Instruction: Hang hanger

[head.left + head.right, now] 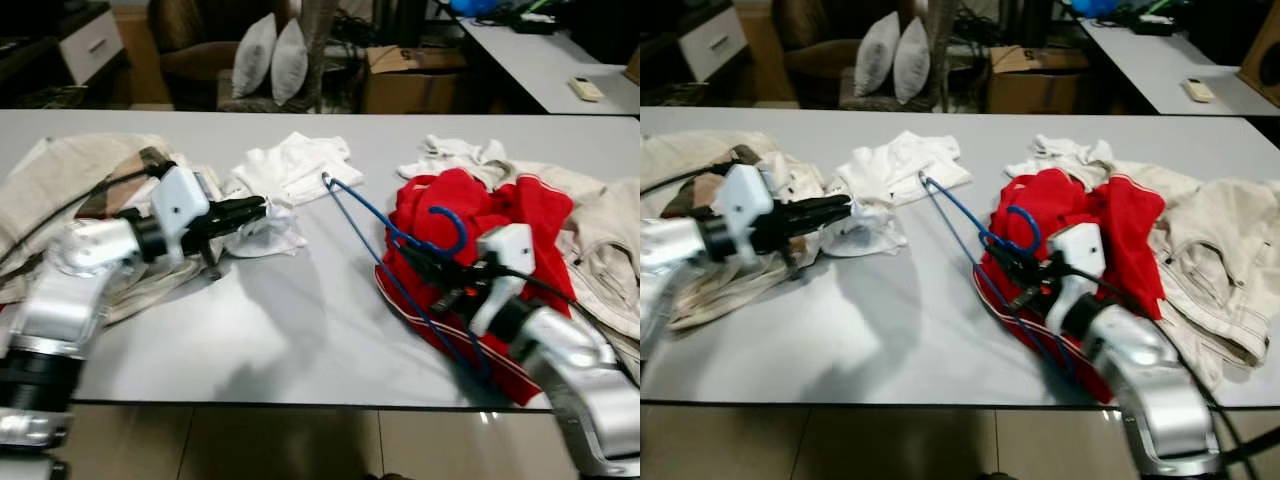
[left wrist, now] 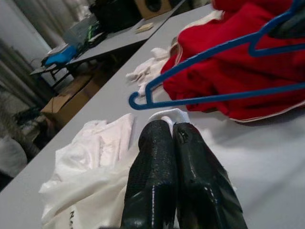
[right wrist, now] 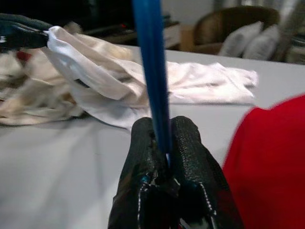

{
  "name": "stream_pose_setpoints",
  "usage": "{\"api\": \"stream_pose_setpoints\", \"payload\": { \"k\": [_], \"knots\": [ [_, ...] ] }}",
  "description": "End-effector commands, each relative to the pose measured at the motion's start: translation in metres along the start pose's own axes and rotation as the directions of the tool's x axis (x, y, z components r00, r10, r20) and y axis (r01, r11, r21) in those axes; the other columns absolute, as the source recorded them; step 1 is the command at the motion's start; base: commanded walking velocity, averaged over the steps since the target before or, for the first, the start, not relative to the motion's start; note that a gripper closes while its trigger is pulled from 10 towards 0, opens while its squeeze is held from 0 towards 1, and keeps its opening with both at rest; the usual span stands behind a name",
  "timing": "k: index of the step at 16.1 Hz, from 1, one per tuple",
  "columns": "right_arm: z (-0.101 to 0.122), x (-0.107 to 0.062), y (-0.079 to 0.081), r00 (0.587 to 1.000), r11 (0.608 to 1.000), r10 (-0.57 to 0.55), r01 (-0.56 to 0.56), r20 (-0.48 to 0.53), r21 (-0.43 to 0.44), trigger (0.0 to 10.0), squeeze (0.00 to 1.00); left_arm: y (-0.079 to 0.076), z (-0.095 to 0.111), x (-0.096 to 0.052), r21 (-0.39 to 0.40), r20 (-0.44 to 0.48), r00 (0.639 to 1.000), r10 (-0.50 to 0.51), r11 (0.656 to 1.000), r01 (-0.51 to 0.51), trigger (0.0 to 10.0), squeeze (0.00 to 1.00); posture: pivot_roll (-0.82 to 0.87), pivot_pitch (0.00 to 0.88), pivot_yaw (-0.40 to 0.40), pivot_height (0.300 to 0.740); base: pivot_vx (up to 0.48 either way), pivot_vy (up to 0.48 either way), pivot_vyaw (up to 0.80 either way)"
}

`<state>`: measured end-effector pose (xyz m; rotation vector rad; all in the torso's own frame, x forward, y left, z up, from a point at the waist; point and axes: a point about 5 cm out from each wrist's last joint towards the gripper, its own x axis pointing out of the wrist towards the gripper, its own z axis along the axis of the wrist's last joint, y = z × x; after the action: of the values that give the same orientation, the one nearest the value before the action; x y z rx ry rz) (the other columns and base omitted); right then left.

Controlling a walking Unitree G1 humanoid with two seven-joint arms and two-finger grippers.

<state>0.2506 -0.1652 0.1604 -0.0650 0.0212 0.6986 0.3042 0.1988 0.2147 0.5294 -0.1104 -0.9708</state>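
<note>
A blue hanger point(image 1: 360, 232) is held slanted above the grey table point(image 1: 300, 330), its hook point(image 1: 452, 232) over a red garment point(image 1: 505, 215). My right gripper point(image 1: 412, 256) is shut on the hanger's bar, seen close in the right wrist view point(image 3: 151, 71). My left gripper point(image 1: 260, 209) is shut on a fold of a white garment point(image 1: 268, 235), which rests on the table left of the hanger. In the left wrist view the white cloth point(image 2: 164, 115) shows at the fingertips, with the hanger's end point(image 2: 143, 98) just beyond.
Beige clothes point(image 1: 60, 180) are heaped on the table's left, cream clothes point(image 1: 600, 240) on its right, and another white shirt point(image 1: 295, 160) lies behind. An armchair with pillows point(image 1: 270, 55), a cardboard box point(image 1: 410, 75) and a second table point(image 1: 560, 70) stand beyond.
</note>
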Motion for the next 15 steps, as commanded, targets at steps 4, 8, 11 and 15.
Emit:
{"api": "stream_pose_setpoints", "payload": {
  "k": [4,8,11,15],
  "knots": [
    [0.016,-0.008,0.002,0.977,0.976,0.213,-0.212,0.017,-0.039,10.0,0.00,-0.003,0.012,-0.012,0.019,-0.021,0.994,-0.107,0.994,0.108,0.0,0.00,0.01,0.000,0.025,0.740,0.000,0.000,0.00],
    [0.010,-0.013,0.005,0.952,0.951,0.301,-0.304,-0.064,-0.054,10.0,0.00,-0.007,0.013,-0.023,0.028,-0.069,0.989,-0.133,0.990,0.135,0.0,0.00,0.04,0.000,0.018,0.740,0.000,0.000,0.00],
    [0.009,-0.018,0.007,0.939,0.940,0.333,-0.338,-0.091,-0.053,10.0,0.00,-0.006,0.012,-0.028,0.044,-0.096,0.990,-0.107,0.993,0.112,0.0,0.00,0.06,0.000,0.016,0.740,0.000,0.000,0.00],
    [0.005,-0.018,0.005,0.932,0.934,0.336,-0.348,-0.133,-0.084,10.0,0.00,0.003,0.006,-0.030,0.080,-0.128,0.992,-0.004,0.997,0.014,0.0,0.00,0.07,0.000,0.014,0.740,0.000,0.000,0.00]
  ]
}}
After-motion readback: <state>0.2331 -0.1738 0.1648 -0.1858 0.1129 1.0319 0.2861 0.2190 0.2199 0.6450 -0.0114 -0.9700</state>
